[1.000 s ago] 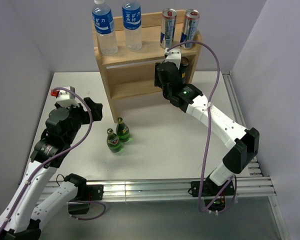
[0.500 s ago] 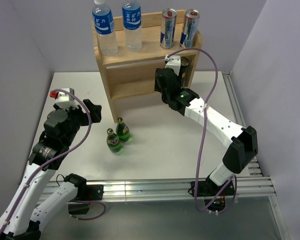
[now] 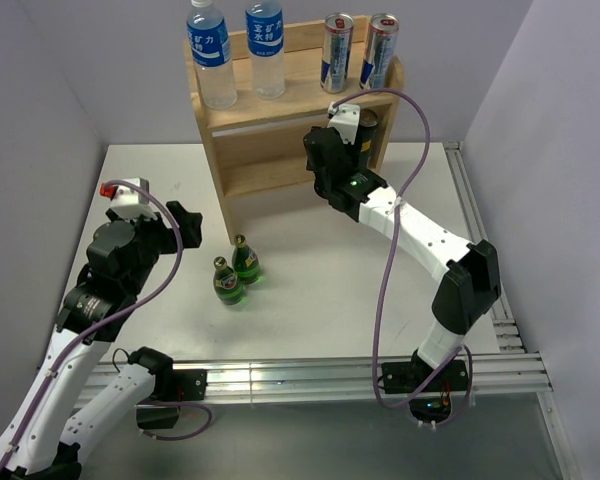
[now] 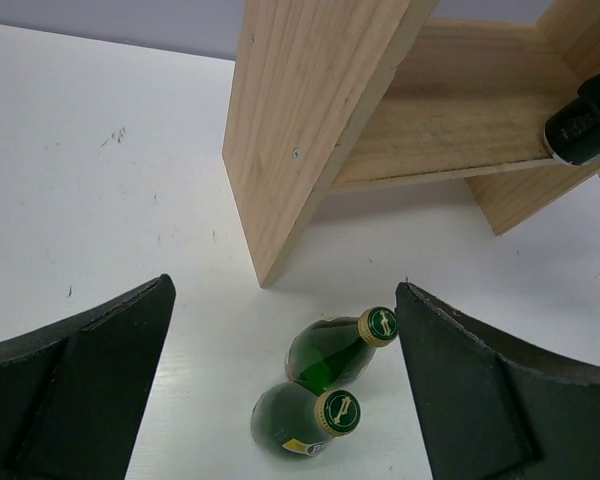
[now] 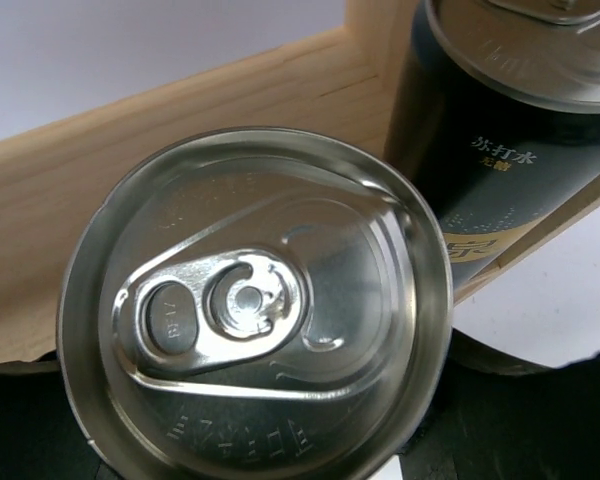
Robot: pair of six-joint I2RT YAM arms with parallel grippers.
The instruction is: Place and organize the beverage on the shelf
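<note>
Aluminium silver-topped can (image 5: 250, 300) gripped in my right hand (image 3: 327, 155), at lower board of light-wood two-tier shelf (image 3: 270, 150); dark can (image 5: 510, 160) just right of hand. I'd lower it upright, clear of that. Left hand (image 4: 285, 390) wide.

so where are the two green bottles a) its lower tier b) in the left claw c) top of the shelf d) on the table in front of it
d, both green bottles stand on the table before the shelf; the left claw is open and empty, the right claw grips a can

Dark can (image 5: 500, 170) (top rim off-frame)
</note>
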